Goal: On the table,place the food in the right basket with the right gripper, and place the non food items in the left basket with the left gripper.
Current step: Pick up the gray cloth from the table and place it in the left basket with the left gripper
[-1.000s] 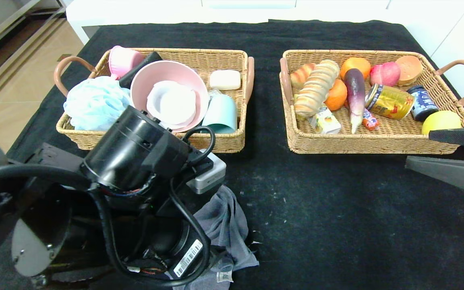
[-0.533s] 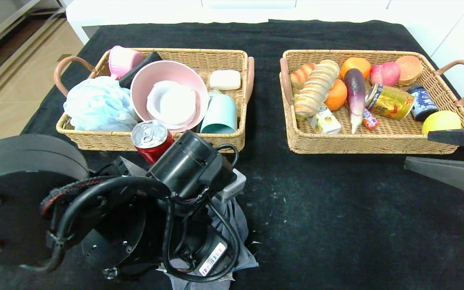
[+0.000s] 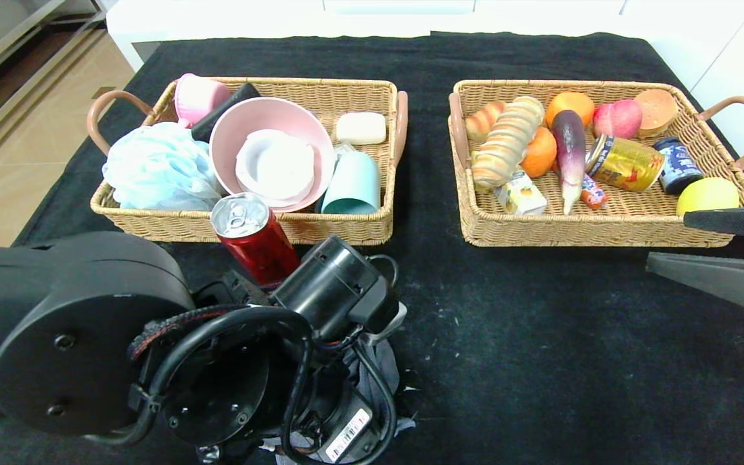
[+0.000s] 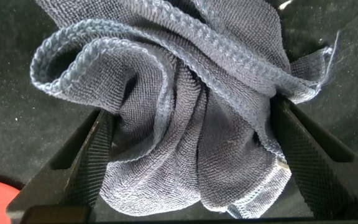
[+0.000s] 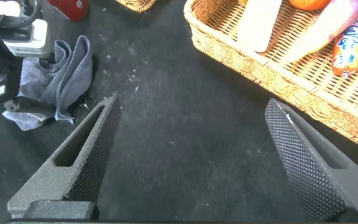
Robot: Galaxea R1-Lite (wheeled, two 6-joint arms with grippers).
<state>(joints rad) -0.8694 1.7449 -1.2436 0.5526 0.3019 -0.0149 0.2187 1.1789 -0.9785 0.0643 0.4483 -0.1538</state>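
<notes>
Left gripper (image 4: 191,155), jaws wide, straddles the limp grey terry cloth (image 4: 191,124) on the bench; its bunched centre fold looks the best hold.

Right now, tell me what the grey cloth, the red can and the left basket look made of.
Grey cloth: soft looped terry or microfibre, matte, stitched edge. Red can: likely thin metal, glossy paint, silvery pull-tab top. Left basket: woven tan wicker or rattan, visible strand weave.
</notes>
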